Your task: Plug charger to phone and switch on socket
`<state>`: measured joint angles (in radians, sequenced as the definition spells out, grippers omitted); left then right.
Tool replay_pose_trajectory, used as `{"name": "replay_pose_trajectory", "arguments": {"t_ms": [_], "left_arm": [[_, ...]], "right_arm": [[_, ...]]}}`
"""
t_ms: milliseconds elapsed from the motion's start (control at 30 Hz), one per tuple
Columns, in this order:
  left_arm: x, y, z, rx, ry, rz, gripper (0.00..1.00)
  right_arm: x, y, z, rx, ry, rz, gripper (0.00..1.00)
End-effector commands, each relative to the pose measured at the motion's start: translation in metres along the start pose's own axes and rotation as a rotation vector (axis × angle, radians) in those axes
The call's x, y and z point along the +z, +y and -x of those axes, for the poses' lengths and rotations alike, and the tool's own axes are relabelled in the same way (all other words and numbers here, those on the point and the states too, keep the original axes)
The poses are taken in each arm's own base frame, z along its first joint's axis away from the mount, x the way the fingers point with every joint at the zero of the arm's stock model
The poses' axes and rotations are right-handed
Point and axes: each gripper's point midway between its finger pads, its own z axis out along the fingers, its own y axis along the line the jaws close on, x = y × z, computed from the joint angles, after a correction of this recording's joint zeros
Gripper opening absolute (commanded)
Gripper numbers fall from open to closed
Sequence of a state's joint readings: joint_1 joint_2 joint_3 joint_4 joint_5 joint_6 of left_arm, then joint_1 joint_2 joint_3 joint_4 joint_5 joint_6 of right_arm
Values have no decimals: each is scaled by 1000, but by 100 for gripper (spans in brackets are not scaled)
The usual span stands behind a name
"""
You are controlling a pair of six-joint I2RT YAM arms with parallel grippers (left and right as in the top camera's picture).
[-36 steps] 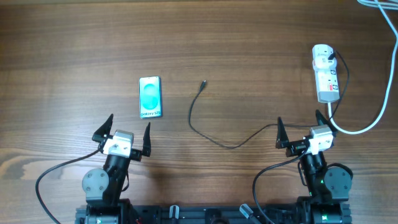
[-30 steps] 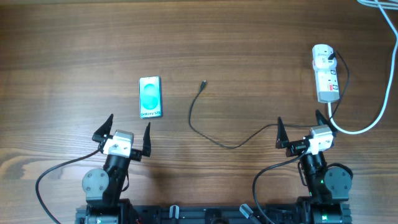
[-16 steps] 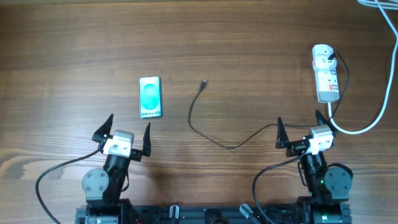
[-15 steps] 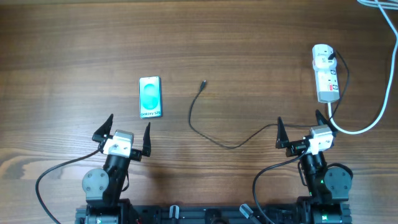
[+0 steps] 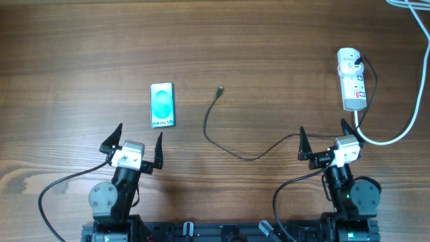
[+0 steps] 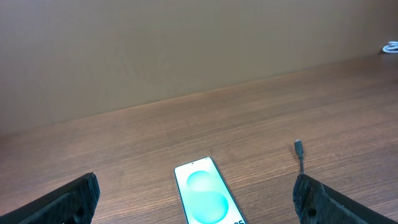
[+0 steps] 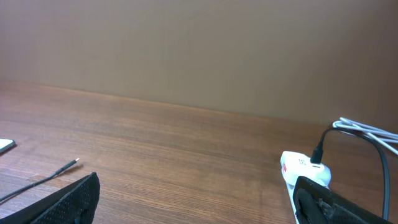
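The phone (image 5: 162, 105) lies flat on the wooden table with its turquoise screen up; it also shows in the left wrist view (image 6: 205, 199). The charger cable (image 5: 228, 148) curves across the table, its connector tip (image 5: 220, 90) lying right of the phone and apart from it; the tip shows in both wrist views (image 6: 298, 147) (image 7: 73, 162). The white socket strip (image 5: 352, 79) lies at the far right with a black plug in it, and shows in the right wrist view (image 7: 301, 171). My left gripper (image 5: 134, 142) is open and empty, near of the phone. My right gripper (image 5: 324, 141) is open and empty, near of the socket.
A thick white power lead (image 5: 403, 131) loops from the socket along the table's right edge (image 5: 426, 74). A plain wall stands behind the far table edge in the wrist views. Both arm bases and their black cables sit at the front edge.
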<state>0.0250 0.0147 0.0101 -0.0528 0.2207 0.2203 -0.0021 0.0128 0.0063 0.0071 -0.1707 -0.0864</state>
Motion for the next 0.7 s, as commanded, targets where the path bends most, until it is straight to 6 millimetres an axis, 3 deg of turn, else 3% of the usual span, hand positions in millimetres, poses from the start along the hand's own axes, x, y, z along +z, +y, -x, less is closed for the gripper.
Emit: {"name": "replay_pose_trajectory", "arguments": {"t_ms": [0,100,167,367,667], "left_arm": [[0,1,-1,12,1,8,100],[0,1,-1,12,1,7,100],[0,2,11,23,-50,15,100],[0,1,9,18,-42,6,100],[-5,6,49,-50,-130,15,100]], "right_arm": [[0,-2,2,6,-9,-14,100],[0,-2,2,6,-9,-14,100],[0,-2,2,7,-9,-13,100],[0,-2,2,6,-9,-14,100],[0,-2,2,6,-9,-14,100]]}}
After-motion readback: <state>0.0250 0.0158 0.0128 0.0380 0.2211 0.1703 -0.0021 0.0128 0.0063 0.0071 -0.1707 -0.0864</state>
